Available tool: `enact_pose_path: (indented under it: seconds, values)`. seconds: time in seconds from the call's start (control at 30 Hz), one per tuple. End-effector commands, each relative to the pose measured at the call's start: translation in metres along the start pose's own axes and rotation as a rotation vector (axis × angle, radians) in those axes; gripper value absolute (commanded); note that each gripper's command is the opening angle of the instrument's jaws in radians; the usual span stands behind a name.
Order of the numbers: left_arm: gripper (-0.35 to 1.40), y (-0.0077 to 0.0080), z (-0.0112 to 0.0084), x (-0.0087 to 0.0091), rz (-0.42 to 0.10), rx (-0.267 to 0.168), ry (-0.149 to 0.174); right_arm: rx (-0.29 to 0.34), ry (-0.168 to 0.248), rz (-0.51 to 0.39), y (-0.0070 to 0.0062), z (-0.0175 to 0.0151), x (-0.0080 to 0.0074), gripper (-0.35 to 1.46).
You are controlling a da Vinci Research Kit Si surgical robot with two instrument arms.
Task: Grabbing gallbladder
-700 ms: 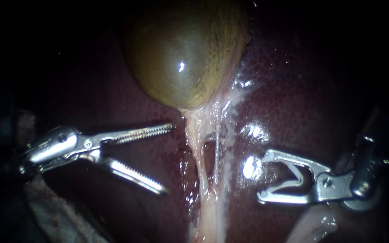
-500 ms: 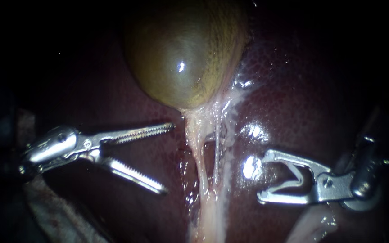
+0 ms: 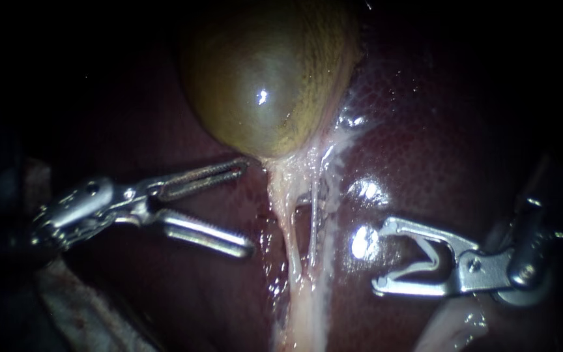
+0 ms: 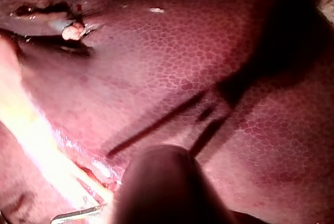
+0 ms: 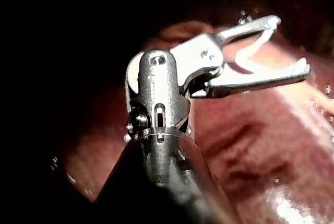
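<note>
The olive-green gallbladder bulges at the top centre on the dark red liver. Pale strands and a thin tube run down from its narrow end. My left instrument comes in from the left with its toothed jaws open. The upper jaw's tip lies at the gallbladder's lower left edge, and the lower jaw sits over the liver, just left of the strands. My right instrument waits to the right of the strands, jaws open, with a pale V-shaped piece lining them inside.
In the left wrist view the blurred shaft shows over the mottled liver. Wet highlights glint on the liver between the strands and the right jaws. Pale tissue lies under the right instrument.
My left instrument has moved up and towards the gallbladder, and the gap between its jaws has narrowed. The upper jaw's tip now reaches the gallbladder's lower edge. The right instrument has not moved.
</note>
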Motion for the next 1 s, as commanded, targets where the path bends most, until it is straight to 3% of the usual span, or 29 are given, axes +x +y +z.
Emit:
enact_pose_path:
  seconds: [0.03, 0.33, 0.53, 0.7, 1.0]
  values:
    - [1.04, -0.0004, 0.0002, -0.0001, -0.038, 0.006, 0.003, 0.000, 0.000, 0.000, 0.0000, 0.0000, 0.0000, 0.60]
    - [1.03, -0.0026, 0.0014, -0.0021, -0.316, 0.066, 0.041, -0.001, 0.000, 0.000, 0.0000, 0.0000, -0.0001, 0.59]
    - [0.98, -0.0035, 0.0026, -0.0026, -0.448, 0.098, 0.036, -0.001, 0.000, 0.000, 0.0000, 0.0000, -0.0001, 0.59]
    - [0.89, -0.0037, 0.0040, -0.0031, -0.516, 0.129, 0.016, -0.001, 0.000, 0.000, 0.0000, 0.0000, -0.0001, 0.59]
    - [0.78, -0.0043, 0.0062, -0.0045, -0.575, 0.183, -0.022, -0.001, 0.000, 0.000, 0.0001, 0.0000, -0.0001, 0.59]
